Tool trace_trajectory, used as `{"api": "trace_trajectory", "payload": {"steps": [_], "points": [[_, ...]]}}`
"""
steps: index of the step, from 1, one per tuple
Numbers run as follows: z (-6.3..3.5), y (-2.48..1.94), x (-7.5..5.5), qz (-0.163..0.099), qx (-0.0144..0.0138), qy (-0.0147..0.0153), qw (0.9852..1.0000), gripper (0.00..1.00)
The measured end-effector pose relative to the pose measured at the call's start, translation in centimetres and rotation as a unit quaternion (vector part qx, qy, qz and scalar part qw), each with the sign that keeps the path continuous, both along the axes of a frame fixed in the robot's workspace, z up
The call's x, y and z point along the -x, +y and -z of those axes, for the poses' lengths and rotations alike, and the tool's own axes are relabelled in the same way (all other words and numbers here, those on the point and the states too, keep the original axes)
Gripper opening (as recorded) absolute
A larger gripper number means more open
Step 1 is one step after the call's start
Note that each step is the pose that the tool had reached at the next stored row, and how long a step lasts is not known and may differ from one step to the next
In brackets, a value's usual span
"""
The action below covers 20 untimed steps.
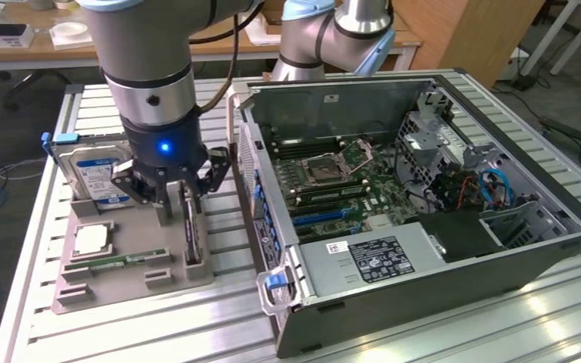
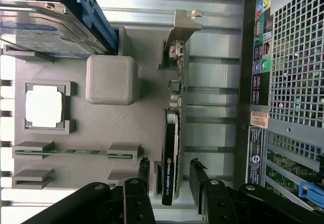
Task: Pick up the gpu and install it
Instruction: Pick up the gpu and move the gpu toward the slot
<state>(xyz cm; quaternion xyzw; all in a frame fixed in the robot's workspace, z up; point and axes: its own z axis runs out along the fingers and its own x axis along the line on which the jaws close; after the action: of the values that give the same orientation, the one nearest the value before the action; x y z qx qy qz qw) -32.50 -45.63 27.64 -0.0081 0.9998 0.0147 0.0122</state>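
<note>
gpu [image 2: 171, 143]: one, upright in tray [image 2: 101, 128] | gripper [image 2: 171, 166]: released, straddling it | hard drive [image 2: 40, 29]: one | memory strip [image 2: 76, 152]: one

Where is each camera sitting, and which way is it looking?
Exterior view: sits off the arm, up high, looking down on the table. It sees the grey tray, the open computer case and the arm with its jaws open.
Wrist view: rides on the wrist, looking down along the jaws at the tray. The black jaws stand open, one on each side of the gpu.
Both views share the gpu, the tray, the hard drive, the case and the jaws.
</note>
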Motion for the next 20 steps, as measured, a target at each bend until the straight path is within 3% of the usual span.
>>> {"api": "trace_trajectory", "payload": {"steps": [10, 20], "points": [[0.98, 0.02, 0.0, 0.000, 0.0011, -0.0007, 1.0000, 0.45], [1.68, 0.97, 0.0, 0.000, 0.0012, -0.0007, 1.0000, 0.45]]}}
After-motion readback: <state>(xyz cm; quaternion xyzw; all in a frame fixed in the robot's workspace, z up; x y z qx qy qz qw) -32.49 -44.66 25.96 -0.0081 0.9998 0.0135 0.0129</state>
